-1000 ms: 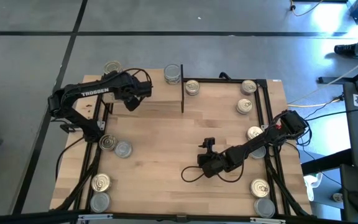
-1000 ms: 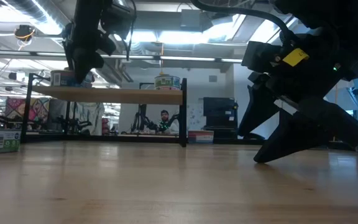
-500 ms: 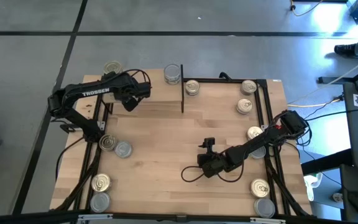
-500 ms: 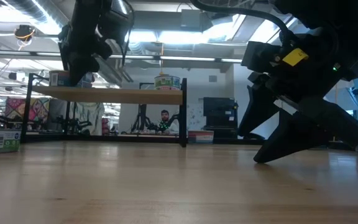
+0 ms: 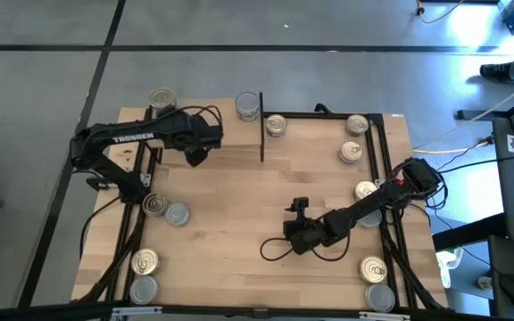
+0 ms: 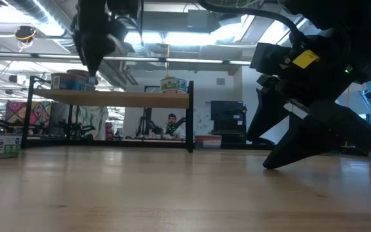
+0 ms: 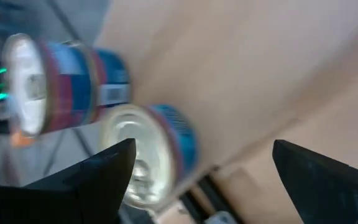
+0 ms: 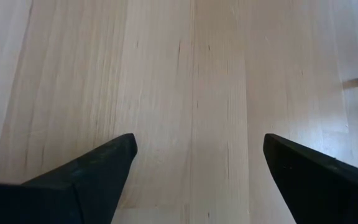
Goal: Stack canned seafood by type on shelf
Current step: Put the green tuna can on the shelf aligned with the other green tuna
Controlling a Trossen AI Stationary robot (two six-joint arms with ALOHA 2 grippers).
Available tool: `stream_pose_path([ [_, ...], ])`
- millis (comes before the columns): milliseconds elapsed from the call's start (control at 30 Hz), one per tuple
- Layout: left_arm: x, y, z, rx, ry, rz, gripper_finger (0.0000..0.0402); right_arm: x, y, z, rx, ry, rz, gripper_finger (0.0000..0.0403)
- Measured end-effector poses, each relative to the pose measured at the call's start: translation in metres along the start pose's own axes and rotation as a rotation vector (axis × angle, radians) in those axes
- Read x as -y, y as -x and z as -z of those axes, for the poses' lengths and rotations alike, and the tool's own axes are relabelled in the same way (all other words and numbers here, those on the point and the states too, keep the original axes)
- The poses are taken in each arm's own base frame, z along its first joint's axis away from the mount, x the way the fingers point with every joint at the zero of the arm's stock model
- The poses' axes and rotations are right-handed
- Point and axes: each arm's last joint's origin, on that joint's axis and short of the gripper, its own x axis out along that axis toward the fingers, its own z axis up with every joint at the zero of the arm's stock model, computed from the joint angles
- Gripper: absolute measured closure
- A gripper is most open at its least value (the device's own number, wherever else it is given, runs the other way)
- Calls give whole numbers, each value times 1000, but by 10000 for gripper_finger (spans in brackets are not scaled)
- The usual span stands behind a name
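Left claw hangs spread and empty over the shelf, near two stacked tins at its far corner; best swing clear before fetching another tin; right claw rests spread on the table.

About thirteen tins are counted in the high view: some with pull-tab lids and some with plain silver tops. One shelf is seen.

Bright overhead ceiling lights, left wrist view motion-blurred, low view backlit
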Motion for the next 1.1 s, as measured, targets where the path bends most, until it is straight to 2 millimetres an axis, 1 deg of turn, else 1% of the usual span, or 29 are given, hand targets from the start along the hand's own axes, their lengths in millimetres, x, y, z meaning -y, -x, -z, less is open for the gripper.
stream_pose_path([
  [133, 18, 19, 9, 20, -43, 126, 27, 0, 0, 0, 0, 0, 0, 41],
  [267, 43, 38, 24, 35, -122, 265, 27, 0, 0, 0, 0, 0, 0, 41],
  [367, 61, 52, 37, 53, -148, 366, 27, 0, 0, 0, 2, -1, -1, 41],
  [467, 75, 64, 54, 57, -140, 413, 28, -1, 0, -2, 19, -12, -9, 41],
  [567, 88, 68, 73, 34, -110, 418, 42, -1, 0, -5, 46, -31, -22, 41],
  [667, 98, 64, 90, -5, -115, 409, 70, -1, 0, -7, 63, -42, -27, 41],
  [800, 109, 50, 109, -66, -124, 360, 112, -2, 0, -10, 86, -58, -48, 41],
  [933, 117, 27, 125, -149, -149, 309, 159, -3, 0, -11, 96, -63, -58, 41],
  [1100, 131, -3, 138, -191, -216, 336, 217, -3, 0, -11, 96, -63, -59, 41],
])
